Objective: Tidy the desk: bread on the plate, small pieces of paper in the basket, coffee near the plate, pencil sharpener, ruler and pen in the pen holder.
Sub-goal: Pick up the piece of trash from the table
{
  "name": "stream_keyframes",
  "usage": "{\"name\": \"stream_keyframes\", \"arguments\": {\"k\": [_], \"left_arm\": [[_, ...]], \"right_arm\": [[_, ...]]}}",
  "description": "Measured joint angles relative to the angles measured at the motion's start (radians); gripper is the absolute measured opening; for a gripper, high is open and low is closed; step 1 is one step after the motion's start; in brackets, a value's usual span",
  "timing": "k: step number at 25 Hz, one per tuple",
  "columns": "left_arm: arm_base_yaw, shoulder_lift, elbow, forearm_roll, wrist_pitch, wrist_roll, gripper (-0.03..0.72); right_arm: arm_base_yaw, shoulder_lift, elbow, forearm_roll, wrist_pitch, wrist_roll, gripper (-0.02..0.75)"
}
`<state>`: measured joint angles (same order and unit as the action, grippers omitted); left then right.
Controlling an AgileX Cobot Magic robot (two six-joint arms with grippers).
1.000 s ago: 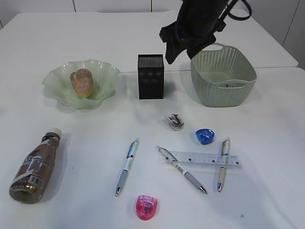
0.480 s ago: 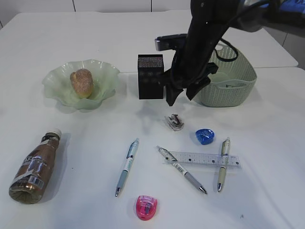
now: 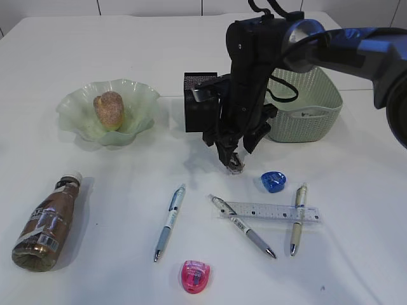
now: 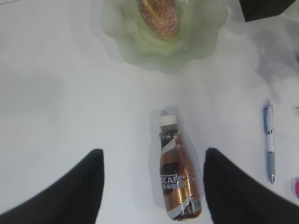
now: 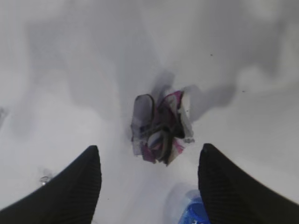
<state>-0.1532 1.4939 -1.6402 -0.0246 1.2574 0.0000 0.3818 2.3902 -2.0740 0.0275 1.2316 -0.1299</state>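
- Crumpled paper scrap [image 3: 233,163] lies on the desk [image 3: 356,254] at frame centre, below the pen holder [image 3: 200,101]; in the right wrist view [image 5: 159,128] it sits between the two fingers, not yet touched as far as I can tell.
- Right gripper [image 3: 233,154] hangs right over the scrap, jaws wide apart, nothing held; same in its own view [image 5: 148,186].
- Basket [image 3: 318,121] upper right, partly behind the right arm; something small seems to be inside, cannot tell what.
- Done: bread [image 3: 109,110] sits in the plate [image 3: 76,117], upper left.
- Left to do: coffee [image 3: 46,222] lies on its side at lower left, well apart from the plate.
- Left to do: three pens on the desk, one at centre-bottom [image 3: 169,222], one diagonal [image 3: 243,225], one right [image 3: 297,218]; the last two cross the ruler [image 3: 270,211].
- Left to do: blue sharpener [image 3: 273,181] just right of the scrap, pink sharpener [image 3: 196,276] at the bottom edge.
- Judgement: early in the task, paper step in hand; the next move looks like a short drop and a close on the scrap.
- Left gripper [image 4: 152,186] shows only in its wrist view, jaws wide, empty, above the coffee [image 4: 177,186] with the bottle between the fingers and untouched; plate [image 4: 126,42] and bread [image 4: 159,16] at the top of that view.
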Motion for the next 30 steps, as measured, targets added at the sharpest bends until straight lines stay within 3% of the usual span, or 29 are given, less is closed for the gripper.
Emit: {"name": "stream_keyframes", "arguments": {"k": [28,30], "left_arm": [[0.000,0.000,0.000,0.001,0.000,0.000,0.466],[0.000,0.000,0.000,0.001,0.000,0.000,0.466]], "right_arm": [[0.000,0.058,0.000,-0.018,-0.037,0.004,0.512],[0.000,0.069,0.000,-0.018,-0.043,0.004,0.477]]}}
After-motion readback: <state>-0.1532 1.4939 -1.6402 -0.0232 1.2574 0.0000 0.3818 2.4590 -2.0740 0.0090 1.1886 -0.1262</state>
